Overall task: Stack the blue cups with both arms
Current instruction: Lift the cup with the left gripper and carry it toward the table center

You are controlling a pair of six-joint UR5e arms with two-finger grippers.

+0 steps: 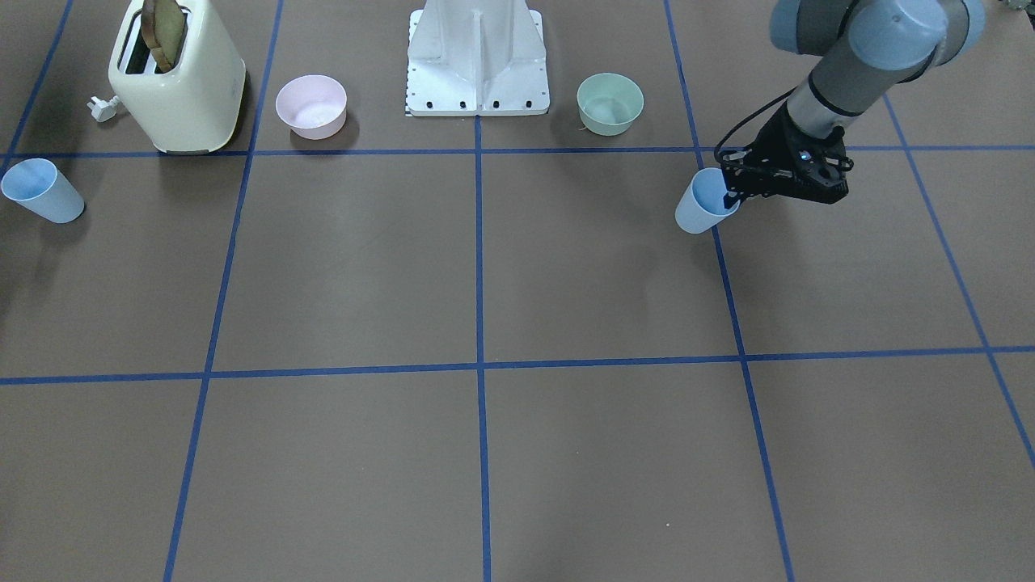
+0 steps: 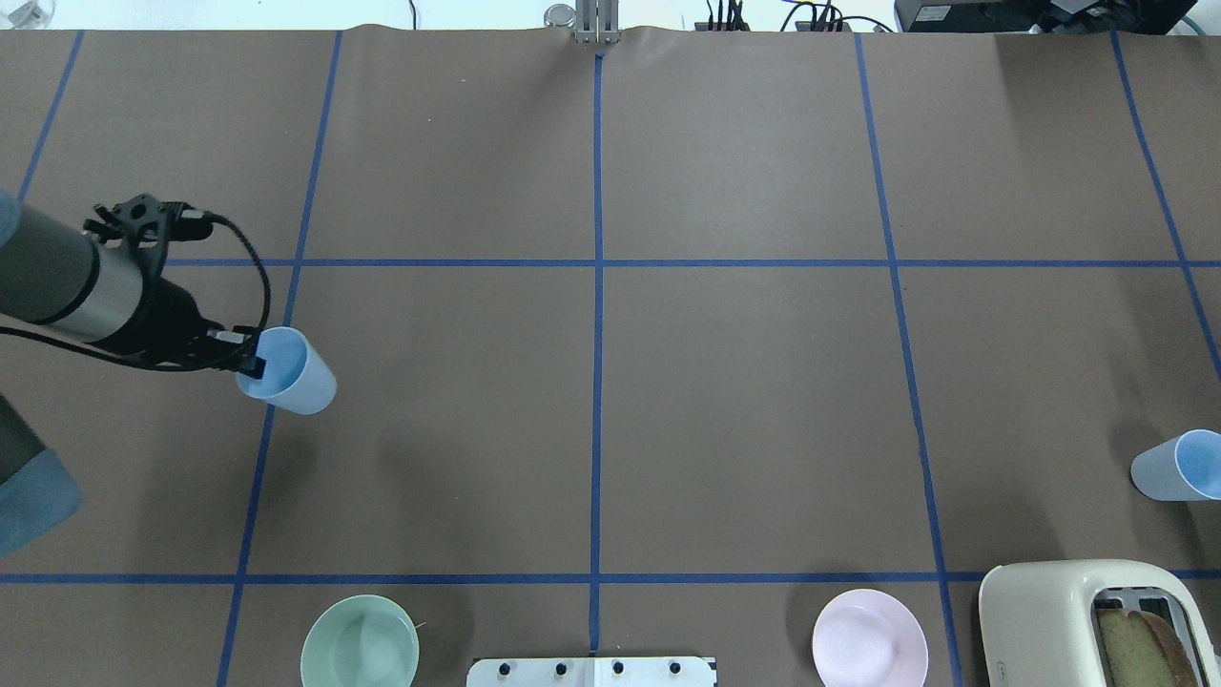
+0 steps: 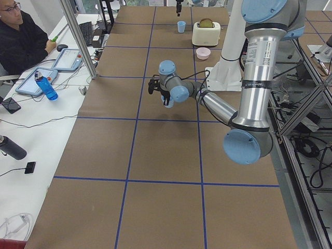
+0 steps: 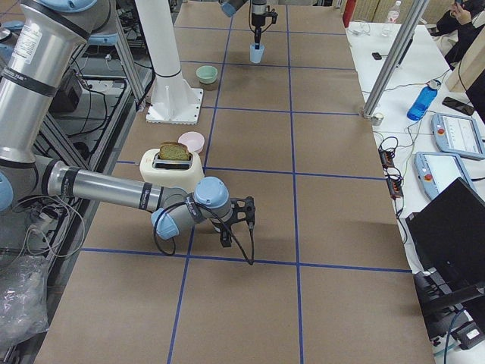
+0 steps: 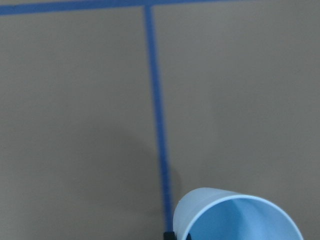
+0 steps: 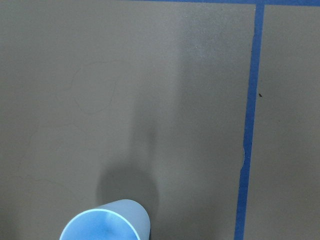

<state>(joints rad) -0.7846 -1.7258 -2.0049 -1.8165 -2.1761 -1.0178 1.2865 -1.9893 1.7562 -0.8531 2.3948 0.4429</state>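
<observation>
One blue cup, mouth up, long axis vert., is at a tape line; the left gripper is clamped on its rim. Bare table lies wide toward centre. The second blue cup, also upright, is cut by the overhead view's edge, near the toaster. The right gripper shows in side views only; you can't tell its jaw state.

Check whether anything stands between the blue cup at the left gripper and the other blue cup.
Nothing visible does. Only tabletop with tape lines lies between the cup at the left gripper and the other blue cup. The green bowl, pink bowl and toaster sit nearer the robot's base, off that line.
</observation>
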